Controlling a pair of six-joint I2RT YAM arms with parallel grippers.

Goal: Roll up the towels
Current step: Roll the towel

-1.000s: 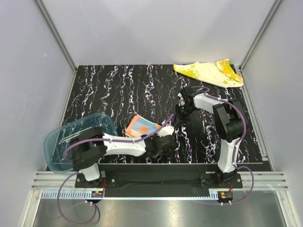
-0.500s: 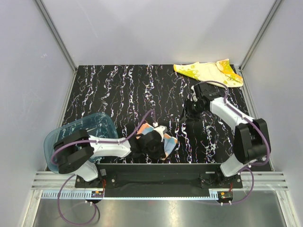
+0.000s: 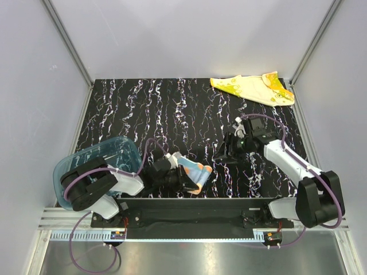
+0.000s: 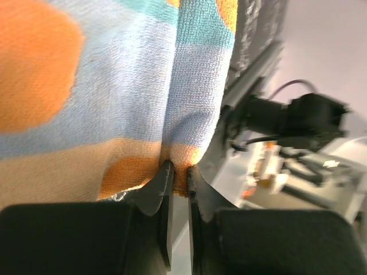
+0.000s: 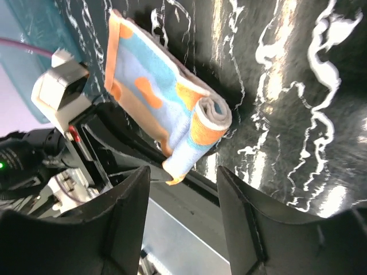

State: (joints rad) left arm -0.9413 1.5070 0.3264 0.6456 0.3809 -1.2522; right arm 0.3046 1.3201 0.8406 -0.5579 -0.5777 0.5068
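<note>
The blue and orange towel (image 3: 198, 173) lies by the near edge of the worktop (image 3: 143, 114), a little left of its middle. It is partly rolled. In the right wrist view a flat stretch (image 5: 143, 80) with pale blue patches and orange spots runs into a tight roll (image 5: 207, 121) at one end, and the roll's axis lies across the towel's length. Seen from above, the rolled end points toward the right side of the worktop and the flat part toward the left arm.

The left pincer (image 3: 181, 179) is pressed together on the towel's orange border. In its wrist view the fingers (image 4: 159, 186) nip a fold of cloth (image 4: 114, 86), which fills the upper left of the view and runs off the picture. From above, the arm's head hides much of the flat part.

The right pincer (image 3: 225, 152) stands spread and holds nothing, clear of the towel on its left side, with its fingers (image 5: 123, 206) framing the roll.

The yellow towel (image 3: 255, 87) lies spread at the far right corner, its long axis along the far edge. A teal tray (image 3: 74, 172) sits at the near left corner, partly hidden by the left arm.
</note>
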